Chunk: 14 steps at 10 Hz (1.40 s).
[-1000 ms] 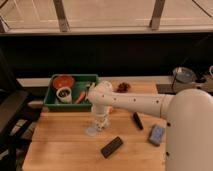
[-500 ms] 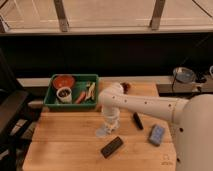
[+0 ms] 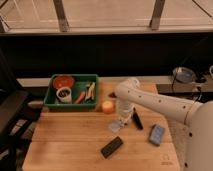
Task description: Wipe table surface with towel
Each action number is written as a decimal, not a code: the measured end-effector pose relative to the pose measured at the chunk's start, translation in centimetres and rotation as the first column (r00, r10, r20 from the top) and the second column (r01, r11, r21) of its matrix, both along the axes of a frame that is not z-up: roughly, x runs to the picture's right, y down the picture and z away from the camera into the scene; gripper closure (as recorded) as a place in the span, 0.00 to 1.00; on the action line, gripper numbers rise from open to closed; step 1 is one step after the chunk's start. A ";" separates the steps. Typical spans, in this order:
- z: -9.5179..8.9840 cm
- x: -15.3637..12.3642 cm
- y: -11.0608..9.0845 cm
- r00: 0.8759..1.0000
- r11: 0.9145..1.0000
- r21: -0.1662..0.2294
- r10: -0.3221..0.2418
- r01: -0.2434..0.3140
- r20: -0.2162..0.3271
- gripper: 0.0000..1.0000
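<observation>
Atop towel (image 3: 115, 126): hand (image 3: 120, 118); on table: tray (image 3: 52, 98) w/ bowls (image 3: 63, 81)

1. Single view, set high. It looks down and forward across the table (image 3: 70, 145) toward a dark wall and windows behind.
2. Camera is on the robot's side. The white body (image 3: 202, 135) fills the lower right corner, with the arm reaching left into frame.
3. Mid range. Most of the tabletop fits, with the tray (image 3: 50, 97) far left.
4. Gripper (image 3: 121, 116) is near frame centre, closed, low at the towel (image 3: 115, 126).
</observation>
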<state>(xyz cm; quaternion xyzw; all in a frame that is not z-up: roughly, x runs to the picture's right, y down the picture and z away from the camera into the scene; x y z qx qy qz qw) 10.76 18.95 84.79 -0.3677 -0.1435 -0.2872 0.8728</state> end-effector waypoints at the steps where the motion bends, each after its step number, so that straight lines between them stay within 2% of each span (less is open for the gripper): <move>1: 0.1 -0.3 -0.2 1.000 1.000 0.002 -0.007 0.007 0.014 0.81; 3: 0.1 -2.5 -0.3 0.998 1.000 0.008 -0.028 0.027 0.060 0.81; 6: -0.9 -9.1 0.5 0.991 0.999 0.009 -0.053 0.052 0.125 0.81; 7: -1.4 -11.0 1.0 0.989 0.998 0.005 -0.055 0.055 0.137 0.81; 9: -2.3 -13.0 2.2 0.989 0.999 -0.012 -0.045 0.047 0.138 0.81; 11: -3.4 -13.0 3.5 0.993 0.999 -0.035 -0.026 0.030 0.114 0.81; 14: -4.2 -8.7 4.8 0.999 0.998 -0.064 0.014 -0.011 0.041 0.81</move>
